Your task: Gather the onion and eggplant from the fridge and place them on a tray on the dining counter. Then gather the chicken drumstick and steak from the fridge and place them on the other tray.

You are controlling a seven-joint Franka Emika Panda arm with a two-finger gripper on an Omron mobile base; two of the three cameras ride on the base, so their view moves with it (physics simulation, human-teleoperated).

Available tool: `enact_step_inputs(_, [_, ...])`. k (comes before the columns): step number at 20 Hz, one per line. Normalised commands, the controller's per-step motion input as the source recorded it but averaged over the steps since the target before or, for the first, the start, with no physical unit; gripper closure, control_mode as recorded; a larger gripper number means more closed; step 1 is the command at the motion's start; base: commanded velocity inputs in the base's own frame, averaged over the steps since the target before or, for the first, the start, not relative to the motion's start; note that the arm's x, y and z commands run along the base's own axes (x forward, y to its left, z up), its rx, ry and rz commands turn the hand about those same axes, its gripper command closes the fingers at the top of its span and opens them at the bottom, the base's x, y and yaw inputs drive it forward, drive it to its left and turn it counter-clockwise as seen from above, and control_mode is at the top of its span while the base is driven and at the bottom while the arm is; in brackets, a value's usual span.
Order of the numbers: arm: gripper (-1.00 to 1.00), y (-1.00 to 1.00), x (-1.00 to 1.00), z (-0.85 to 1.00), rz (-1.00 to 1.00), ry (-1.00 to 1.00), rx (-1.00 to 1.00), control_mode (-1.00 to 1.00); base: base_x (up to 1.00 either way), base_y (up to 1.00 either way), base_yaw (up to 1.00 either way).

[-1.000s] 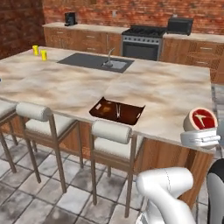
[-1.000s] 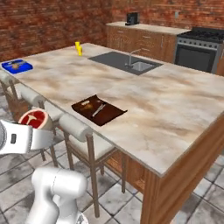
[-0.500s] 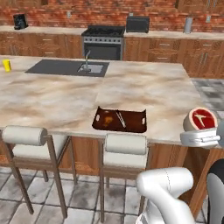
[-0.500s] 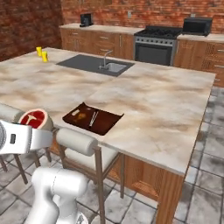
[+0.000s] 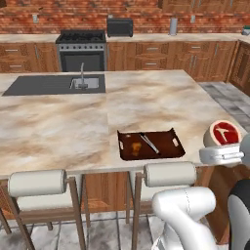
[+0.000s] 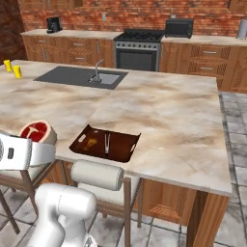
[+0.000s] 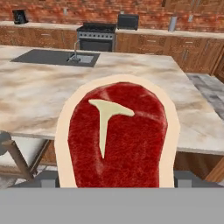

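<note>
steak (image 7: 117, 138) upright between gripper (image 7: 117, 177) fingers

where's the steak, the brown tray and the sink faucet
steak (image 7: 117, 135), hand view, middle of the red meat face
brown tray (image 5: 172, 151), left base view, bare surface near its right end
sink faucet (image 6: 98, 67), right base view, the upright spout

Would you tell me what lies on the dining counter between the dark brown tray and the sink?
Nothing: in the left base view the marbled top of the dining counter is bare between the tray and the sink.
</note>
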Motion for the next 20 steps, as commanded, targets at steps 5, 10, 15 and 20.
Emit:
enact_step_inputs(5, [1.00,0.00,0.00,0.00,0.00,0.00,0.00,1.00,0.64,0.06,-0.20])
enact_step_inputs(10, [1.00,-0.39,0.84,-0.12,-0.11,0.14,0.03,-1.00,0.00,0.00,0.00])
enact_step_inputs(15, [1.00,-0.02,1.00,-0.40,-0.05,0.21,-0.01,-1.00,0.00,0.00,0.00])
enact_step_inputs(20, [1.00,0.05,0.74,-0.50,0.00,0.12,-0.02,-1.00,0.00,0.00,0.00])
